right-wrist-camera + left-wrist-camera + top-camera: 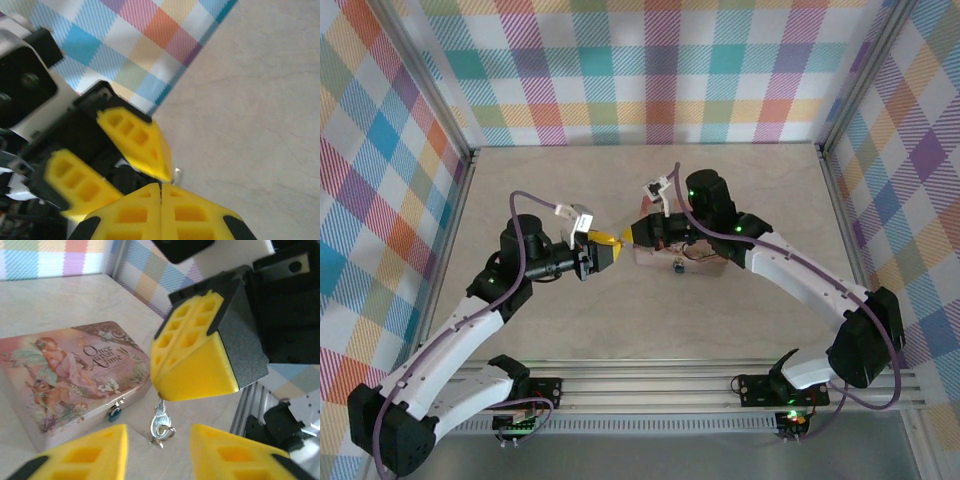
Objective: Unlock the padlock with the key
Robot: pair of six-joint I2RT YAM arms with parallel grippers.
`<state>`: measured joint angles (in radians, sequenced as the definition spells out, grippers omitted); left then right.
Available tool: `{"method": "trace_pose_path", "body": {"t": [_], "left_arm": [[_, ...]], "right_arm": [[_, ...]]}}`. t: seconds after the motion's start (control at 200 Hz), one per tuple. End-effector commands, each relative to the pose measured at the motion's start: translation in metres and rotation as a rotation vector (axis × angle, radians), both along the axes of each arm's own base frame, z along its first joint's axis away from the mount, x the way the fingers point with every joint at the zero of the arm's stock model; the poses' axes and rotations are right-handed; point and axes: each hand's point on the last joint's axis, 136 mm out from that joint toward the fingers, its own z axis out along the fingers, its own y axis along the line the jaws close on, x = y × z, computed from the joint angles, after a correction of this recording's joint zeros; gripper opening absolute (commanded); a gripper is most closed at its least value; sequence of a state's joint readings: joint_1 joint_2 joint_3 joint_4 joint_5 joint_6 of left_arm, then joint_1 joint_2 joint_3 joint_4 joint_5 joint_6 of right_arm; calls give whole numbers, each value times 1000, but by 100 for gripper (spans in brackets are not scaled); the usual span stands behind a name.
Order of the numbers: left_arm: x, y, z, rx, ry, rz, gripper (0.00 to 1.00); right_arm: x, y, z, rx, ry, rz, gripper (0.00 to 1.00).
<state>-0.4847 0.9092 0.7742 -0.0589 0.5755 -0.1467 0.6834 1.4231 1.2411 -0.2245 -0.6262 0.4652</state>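
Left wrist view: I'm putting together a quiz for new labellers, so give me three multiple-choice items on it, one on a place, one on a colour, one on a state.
1. Where is the padlock?
A. At the front edge of the tin
B. On the bare table, far from the tin
C. Between the left gripper's fingers

2. What colour is the padlock's body?
A. Red
B. Teal
C. Black

3. What is the right gripper doing?
A. Standing wide open, empty
B. Shut on the key
C. Shut on the padlock

Answers: 1 A, it hangs at the clasp on the tin's front. 2 B, the small body is teal against the pink tin. 3 B, the key dangles from its closed yellow fingertips.
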Motion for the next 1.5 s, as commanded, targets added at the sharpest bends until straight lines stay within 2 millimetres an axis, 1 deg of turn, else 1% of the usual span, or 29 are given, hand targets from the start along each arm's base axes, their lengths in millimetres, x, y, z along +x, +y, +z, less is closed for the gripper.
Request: {"method": "trace_pose_path", "body": {"t": [0.0, 0.09, 0.21, 0.375, 0.515, 0.635, 0.725, 0.83, 0.915, 1.05, 1.155, 1.335, 1.495], "left_arm": [[6, 13, -11, 34, 28, 105, 43], [6, 15, -16, 41, 41, 113, 42], [5, 10, -18, 25, 59, 86, 42], [4, 4, -13, -3, 58, 52, 42], [1, -4, -6, -39, 96, 2, 42], [2, -16, 2, -116, 168, -64, 34], [4, -23, 7, -177, 204, -93, 31], [8, -26, 11, -210, 221, -96, 29], [9, -28, 14, -230, 225, -105, 25], [9, -31, 14, -244, 245, -130, 21], [9, -32, 13, -248, 253, -132, 23], [11, -33, 8, -239, 271, -128, 30], [11, -37, 10, -250, 276, -157, 30]], "right_arm": [[1, -11, -10, -161, -109, 28, 0], [2, -17, -15, -230, -141, 51, 0], [-2, -13, -13, -208, -154, 86, 0], [-2, -11, -10, -190, -182, 102, 0], [-8, -8, -5, -149, -196, 137, 0], [-8, -6, 0, -102, -198, 130, 0], [-7, -6, 3, -61, -183, 118, 0], [-5, -10, 6, -24, -157, 102, 0], [-4, -14, 10, 7, -146, 91, 0], [-4, -18, 13, 44, -128, 79, 0], [-4, -19, 14, 58, -120, 74, 0], [-5, -19, 15, 73, -111, 69, 0], [-5, -19, 17, 85, -113, 64, 0]]}}
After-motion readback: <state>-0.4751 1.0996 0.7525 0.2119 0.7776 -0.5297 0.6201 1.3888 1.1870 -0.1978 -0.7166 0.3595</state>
